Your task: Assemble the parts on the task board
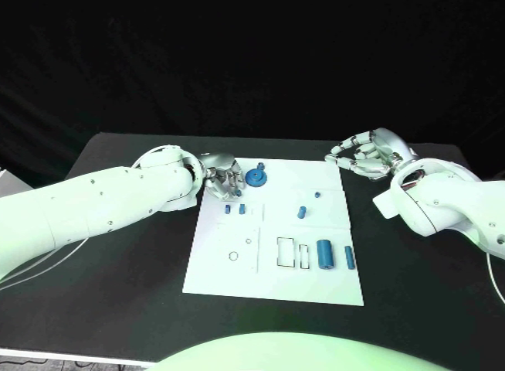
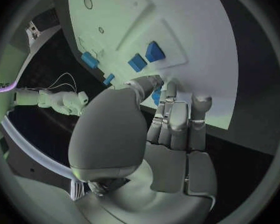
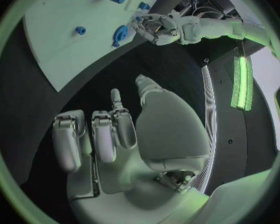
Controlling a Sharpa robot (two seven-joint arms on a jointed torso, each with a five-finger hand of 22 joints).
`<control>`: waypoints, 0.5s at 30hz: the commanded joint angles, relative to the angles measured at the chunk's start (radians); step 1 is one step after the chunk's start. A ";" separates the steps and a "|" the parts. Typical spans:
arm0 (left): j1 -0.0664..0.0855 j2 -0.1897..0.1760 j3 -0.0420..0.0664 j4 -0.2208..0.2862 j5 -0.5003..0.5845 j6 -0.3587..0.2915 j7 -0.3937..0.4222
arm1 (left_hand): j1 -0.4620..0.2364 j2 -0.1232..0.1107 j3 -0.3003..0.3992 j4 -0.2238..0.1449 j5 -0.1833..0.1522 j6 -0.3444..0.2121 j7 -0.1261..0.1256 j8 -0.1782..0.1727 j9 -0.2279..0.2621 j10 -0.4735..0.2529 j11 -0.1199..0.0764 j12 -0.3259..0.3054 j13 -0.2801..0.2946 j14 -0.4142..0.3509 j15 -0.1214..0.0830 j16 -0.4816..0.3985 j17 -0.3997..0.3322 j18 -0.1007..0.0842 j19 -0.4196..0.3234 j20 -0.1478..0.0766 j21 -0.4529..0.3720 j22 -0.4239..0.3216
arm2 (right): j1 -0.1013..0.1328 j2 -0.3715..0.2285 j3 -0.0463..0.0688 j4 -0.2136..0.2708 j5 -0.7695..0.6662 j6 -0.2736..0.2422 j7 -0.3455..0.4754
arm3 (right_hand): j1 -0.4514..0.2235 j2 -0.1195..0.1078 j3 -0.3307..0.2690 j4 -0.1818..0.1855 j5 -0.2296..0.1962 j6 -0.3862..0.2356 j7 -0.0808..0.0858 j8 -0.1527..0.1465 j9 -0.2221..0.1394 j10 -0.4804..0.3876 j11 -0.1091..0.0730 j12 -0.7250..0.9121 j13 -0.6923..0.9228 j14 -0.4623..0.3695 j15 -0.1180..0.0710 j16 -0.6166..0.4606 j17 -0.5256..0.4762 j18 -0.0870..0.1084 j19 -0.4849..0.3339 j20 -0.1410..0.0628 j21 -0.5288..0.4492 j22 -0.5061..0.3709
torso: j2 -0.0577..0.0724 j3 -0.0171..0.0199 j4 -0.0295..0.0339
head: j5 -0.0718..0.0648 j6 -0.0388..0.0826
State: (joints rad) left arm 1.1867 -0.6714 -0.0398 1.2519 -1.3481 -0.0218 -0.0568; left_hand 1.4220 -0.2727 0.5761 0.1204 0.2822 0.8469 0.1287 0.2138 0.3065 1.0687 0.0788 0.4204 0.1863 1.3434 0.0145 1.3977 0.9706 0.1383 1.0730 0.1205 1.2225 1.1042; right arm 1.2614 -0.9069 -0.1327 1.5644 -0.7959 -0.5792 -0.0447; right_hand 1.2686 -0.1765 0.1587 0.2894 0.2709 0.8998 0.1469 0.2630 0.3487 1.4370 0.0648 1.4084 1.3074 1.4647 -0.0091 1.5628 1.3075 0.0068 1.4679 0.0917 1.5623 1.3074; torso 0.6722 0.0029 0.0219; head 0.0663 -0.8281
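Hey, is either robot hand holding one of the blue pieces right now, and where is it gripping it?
The left robot hand touches the round blue piece at its edge; a firm grip cannot be told. The right robot hand holds nothing.

The left hand (image 1: 222, 182) reaches in from the side with fingers bent downward. The right hand (image 1: 367, 154) hovers apart, fingers curled, holding nothing.

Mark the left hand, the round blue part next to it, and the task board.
left hand (image 1: 221, 179): head view, on the silver fingers at the board's far left corner.
round blue part (image 1: 258, 178): head view, on its disc face.
task board (image 1: 308, 282): head view, on bare white surface near its front edge.
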 commanded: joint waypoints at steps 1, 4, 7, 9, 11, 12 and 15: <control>0.000 -0.004 0.000 0.004 0.007 0.012 -0.005 | -0.009 -0.003 -0.009 0.009 0.002 -0.034 -0.013 -0.021 -0.011 -0.008 -0.003 -0.004 0.006 -0.006 -0.001 0.001 0.002 -0.005 0.000 0.002 -0.005 0.000 | 0.000 0.001 0.000 -0.003 -0.035 0.028 -0.006 | 0.002 -0.003 0.007 0.000 -0.007 -0.013 0.001 0.005 -0.003 -0.090 0.001 -0.120 0.034 0.088 0.002 -0.027 0.200 -0.002 0.095 0.005 -0.010 0.255 | 0.000 0.0002 -0.0002 | -0.002 0.001; 0.000 -0.013 0.001 0.008 0.006 0.018 -0.009 | -0.013 -0.006 -0.020 0.011 0.001 -0.043 -0.017 -0.028 -0.016 -0.013 -0.001 -0.006 0.009 -0.007 0.000 0.001 0.001 -0.004 -0.004 0.003 -0.009 -0.004 | -0.001 0.002 0.000 -0.008 -0.069 0.051 -0.014 | 0.020 -0.009 0.011 -0.001 -0.025 -0.016 0.000 0.008 -0.004 -0.205 -0.001 -0.295 -0.108 0.082 -0.001 -0.041 0.179 0.007 0.079 0.003 -0.048 0.236 | 0.000 0.0003 -0.0008 | -0.001 0.001; 0.000 -0.026 0.001 0.014 0.006 0.018 -0.011 | -0.014 -0.006 -0.036 0.014 0.002 -0.057 -0.026 -0.037 -0.022 -0.022 0.002 -0.008 0.014 -0.011 0.002 0.000 -0.004 -0.003 -0.010 0.004 -0.015 -0.010 | -0.001 0.004 0.000 -0.015 -0.112 0.075 -0.020 | 0.064 -0.022 0.011 0.000 -0.057 -0.023 0.004 0.013 -0.006 -0.411 0.004 -0.706 -0.448 0.058 0.003 -0.089 0.111 0.028 0.040 0.006 -0.147 0.190 | 0.000 0.0000 -0.0001 | -0.003 0.001; 0.000 -0.037 0.002 0.018 0.008 0.015 -0.011 | -0.010 -0.004 -0.051 0.016 0.003 -0.067 -0.032 -0.046 -0.027 -0.030 0.004 -0.009 0.019 -0.015 0.004 -0.001 -0.009 -0.002 -0.014 0.006 -0.020 -0.014 | -0.002 0.006 0.000 -0.020 -0.146 0.093 -0.024 | 0.086 -0.028 0.014 0.000 -0.062 -0.024 0.010 0.016 -0.008 -0.414 0.009 -0.830 -0.569 0.049 0.007 -0.112 0.081 0.034 0.030 0.010 -0.179 0.175 | 0.000 0.0003 0.0003 | -0.003 0.001; 0.000 -0.044 0.004 0.021 0.011 0.011 -0.012 | -0.009 -0.003 -0.056 0.016 0.003 -0.070 -0.033 -0.048 -0.029 -0.032 0.005 -0.010 0.020 -0.016 0.005 -0.001 -0.011 -0.002 -0.016 0.006 -0.021 -0.015 | -0.002 0.007 0.000 -0.024 -0.171 0.106 -0.027 | 0.097 -0.034 0.015 -0.001 -0.070 -0.023 0.013 0.018 -0.010 -0.413 0.014 -0.898 -0.639 0.049 0.012 -0.116 0.075 0.035 0.030 0.012 -0.185 0.172 | 0.000 0.0007 0.0003 | -0.004 0.003; 0.000 -0.051 0.006 0.024 0.014 0.006 -0.011 | -0.007 -0.002 -0.062 0.017 0.003 -0.074 -0.034 -0.051 -0.031 -0.036 0.006 -0.010 0.022 -0.019 0.006 -0.002 -0.015 -0.001 -0.017 0.007 -0.023 -0.017 | -0.003 0.009 0.000 -0.027 -0.192 0.116 -0.029 | 0.108 -0.036 0.019 0.000 -0.075 -0.021 0.013 0.019 -0.011 -0.410 0.019 -0.939 -0.685 0.049 0.012 -0.120 0.071 0.035 0.030 0.013 -0.188 0.171 | 0.000 0.0007 0.0003 | -0.004 0.003; 0.000 -0.068 0.011 0.029 0.038 -0.019 -0.003 | 0.001 0.005 -0.072 0.019 0.004 -0.068 -0.029 -0.050 -0.032 -0.045 0.009 -0.011 0.026 -0.029 0.008 -0.009 -0.035 0.000 -0.023 0.009 -0.029 -0.023 | -0.006 0.015 0.000 -0.035 -0.263 0.139 -0.038 | 0.173 -0.038 0.057 -0.013 -0.073 -0.013 0.009 0.019 -0.015 -0.398 0.014 -1.010 -0.766 0.052 0.010 -0.117 0.072 0.035 0.034 0.011 -0.185 0.174 | -0.001 0.0009 0.0001 | -0.005 0.004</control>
State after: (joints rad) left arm 1.1862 -0.7381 -0.0292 1.2769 -1.3388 -0.0221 -0.0649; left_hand 1.4211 -0.2737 0.5103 0.1392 0.2822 0.7773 0.0926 0.1642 0.2749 1.0290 0.0896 0.4145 0.2114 1.3199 0.0230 1.3927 0.9404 0.1383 1.0576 0.1286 1.1965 1.0824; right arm 1.2571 -0.8942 -0.1327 1.5311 -0.9439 -0.5057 -0.0694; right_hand 1.4363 -0.2137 0.2130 0.2778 0.1994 0.8776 0.1527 0.2786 0.3344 1.0276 0.0790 0.4064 0.5506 1.4679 -0.0017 1.4453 1.3073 0.0242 1.4662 0.1007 1.3763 1.3073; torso 0.6716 0.0034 0.0217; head 0.0617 -0.8244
